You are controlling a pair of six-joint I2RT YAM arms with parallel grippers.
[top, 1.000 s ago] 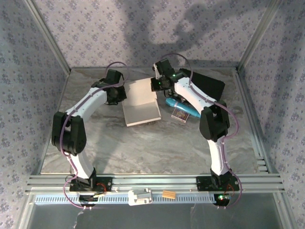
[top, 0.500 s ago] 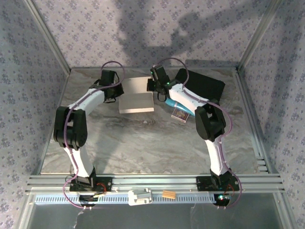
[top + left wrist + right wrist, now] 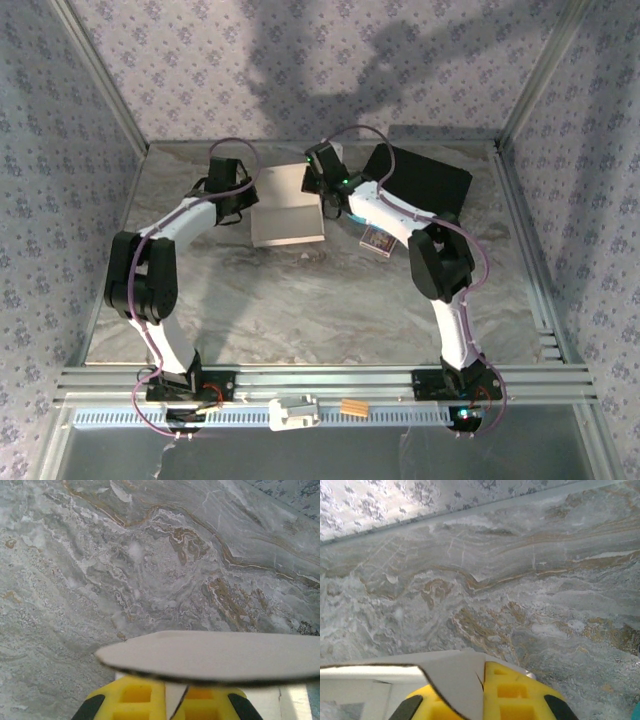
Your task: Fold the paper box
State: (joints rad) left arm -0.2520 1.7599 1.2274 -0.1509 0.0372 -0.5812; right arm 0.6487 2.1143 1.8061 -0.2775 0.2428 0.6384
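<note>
The white paper box (image 3: 288, 222) lies at the far middle of the marble table, its back panel raised between my two grippers. My left gripper (image 3: 243, 203) holds the box's left edge. In the left wrist view its yellow fingers (image 3: 132, 697) are shut on a white flap (image 3: 215, 655) that crosses in front of them. My right gripper (image 3: 319, 188) is at the box's far right corner. In the right wrist view a curved white flap (image 3: 450, 675) is pinched between its yellow fingers (image 3: 515, 695).
A black case (image 3: 432, 178) lies at the far right, behind the right arm. A small patterned packet (image 3: 377, 240) and a blue object (image 3: 357, 214) lie just under that arm. A white part (image 3: 293, 412) and a tan piece (image 3: 354, 408) rest on the near rail.
The left gripper has moved slightly towards the far edge and the right one slightly left, tilting the box between them. The box's near edge has drawn back and its back panel stands more upright.
</note>
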